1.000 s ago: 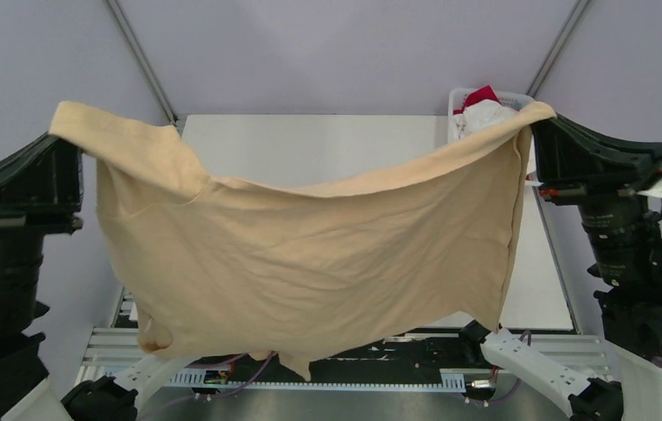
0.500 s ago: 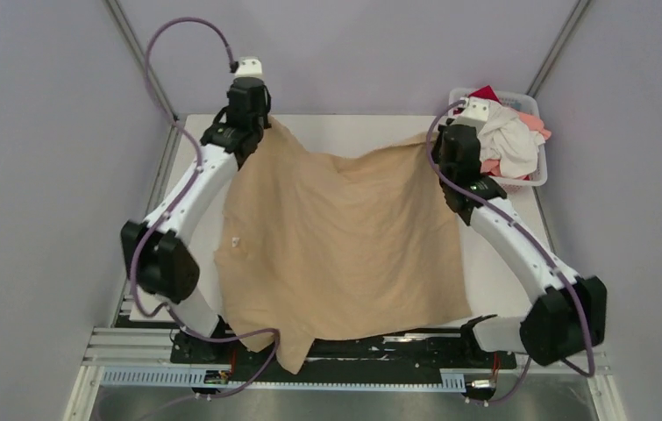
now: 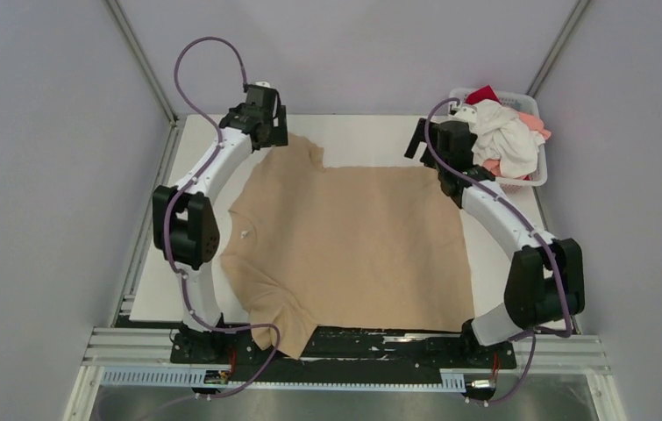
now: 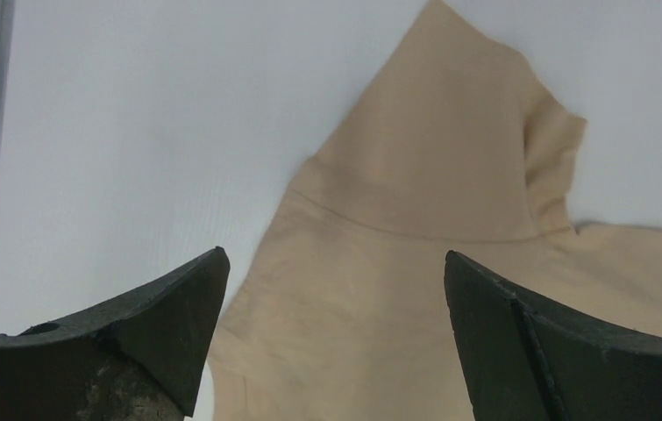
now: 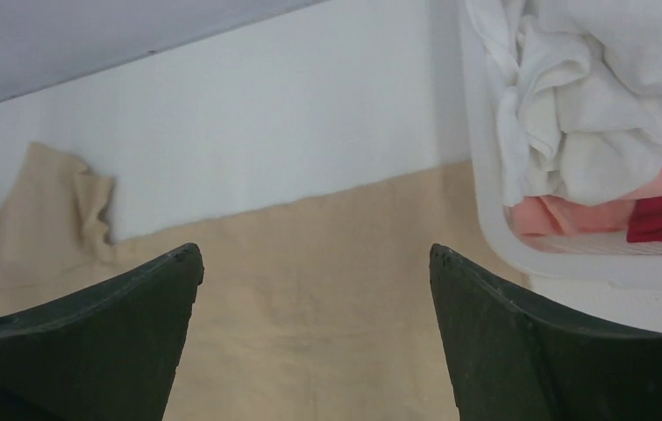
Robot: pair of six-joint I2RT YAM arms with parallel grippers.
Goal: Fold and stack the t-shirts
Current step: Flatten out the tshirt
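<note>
The tan t-shirt (image 3: 353, 237) lies spread flat on the white table (image 3: 371, 132), collar to the left. One sleeve (image 3: 305, 151) points to the far side. The other sleeve (image 3: 288, 326) droops over the near edge. My left gripper (image 3: 276, 132) hovers open above the far sleeve (image 4: 432, 158), with nothing between its fingers (image 4: 178, 307). My right gripper (image 3: 423, 145) hangs open over the shirt's far right corner (image 5: 309, 237), also holding nothing. More t-shirts, white (image 3: 507, 140), coral-pink (image 3: 533, 120) and red (image 3: 483, 93), are heaped in the basket.
The white plastic basket (image 3: 539, 171) stands at the table's far right corner, close to my right gripper; its rim (image 5: 494, 237) shows in the right wrist view. Grey walls enclose the table on three sides. A metal rail runs along the near edge.
A second ago both grippers held the tan t-shirt stretched up in the air. It has since been lowered flat onto the table, and both grippers have opened and let go.
</note>
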